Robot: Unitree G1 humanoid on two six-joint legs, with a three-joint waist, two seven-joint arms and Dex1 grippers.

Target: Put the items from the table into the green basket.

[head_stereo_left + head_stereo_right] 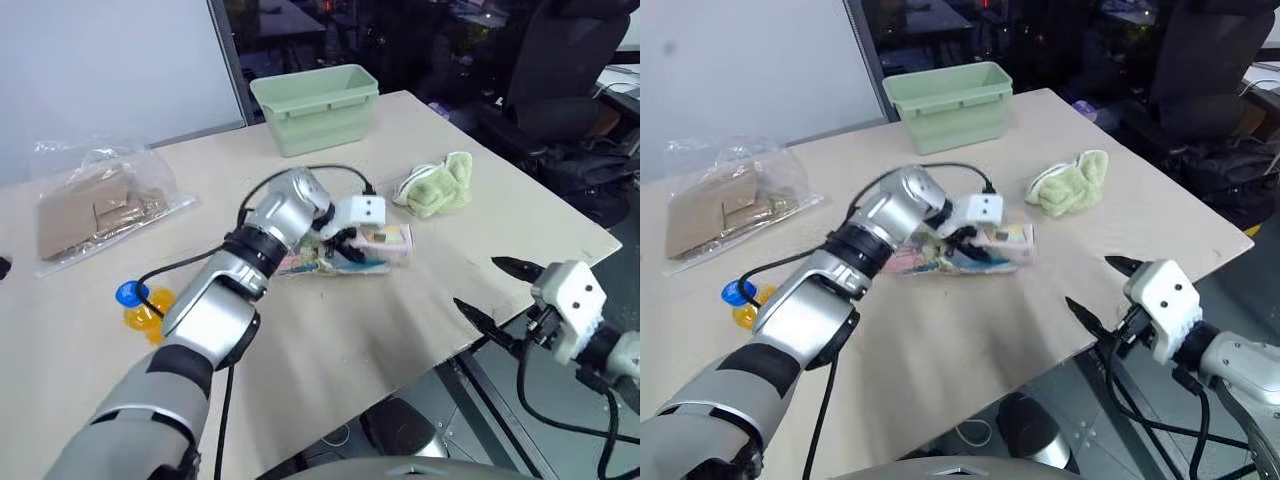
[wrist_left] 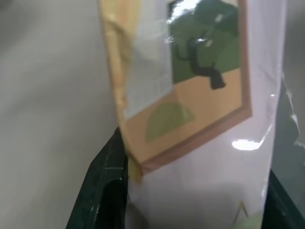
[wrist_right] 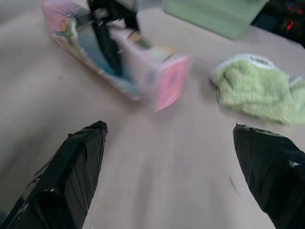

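A long pink carton [image 1: 388, 243] with printed pictures lies across the middle of the table, and my left gripper [image 1: 345, 243] is shut on it near its middle. In the left wrist view the carton [image 2: 200, 119] sits tight between the black fingers [image 2: 102, 191]. I cannot tell whether it rests on the tabletop or is just off it. A small orange bottle with a blue cap [image 1: 140, 305] lies at the table's left. My right gripper [image 1: 478, 283] hangs open past the table's front right edge, pointing toward the carton [image 3: 157, 81]. The green basket is out of view.
A pale green solid-walled tub [image 1: 315, 105] stands at the far edge. A light green cloth [image 1: 435, 185] lies to the right of the carton. A clear bag of cardboard pieces [image 1: 95, 205] lies at the far left. A dark office chair [image 1: 560, 60] stands beyond the table's right corner.
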